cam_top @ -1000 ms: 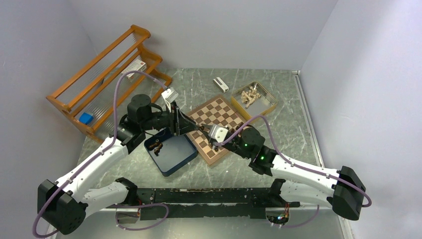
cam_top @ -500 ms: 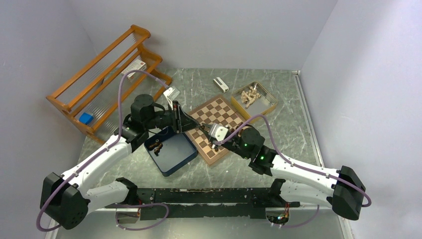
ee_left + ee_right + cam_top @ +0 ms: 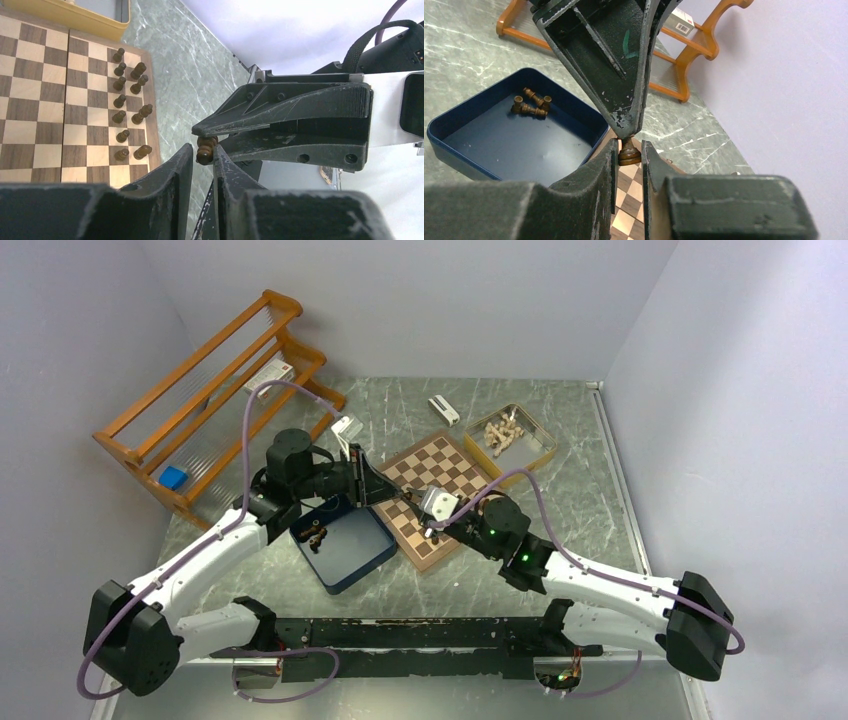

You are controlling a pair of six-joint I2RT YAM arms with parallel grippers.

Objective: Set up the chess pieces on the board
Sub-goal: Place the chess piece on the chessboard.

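Note:
A dark brown chess piece [image 3: 205, 149] hangs in the air over the near-left corner of the board [image 3: 445, 465], with both grippers at it. My right gripper [image 3: 629, 145] is shut on its round base [image 3: 629, 154]. My left gripper [image 3: 202, 150] comes from the opposite side, its fingers part open around the piece's head. In the top view the left gripper [image 3: 388, 496] and right gripper [image 3: 412, 510] meet tip to tip. Several dark pieces [image 3: 127, 105] stand in two lines along one board edge.
A dark blue box [image 3: 345, 550] beside the board holds three lying dark pieces [image 3: 529, 104]. A metal tin [image 3: 510, 435] of pale pieces sits behind the board, with a small white box [image 3: 443, 410] near it. An orange wooden rack [image 3: 215, 390] stands at the back left.
My left gripper has narrowed its fingers around the piece's head. The right gripper has kept its hold and barely moved.

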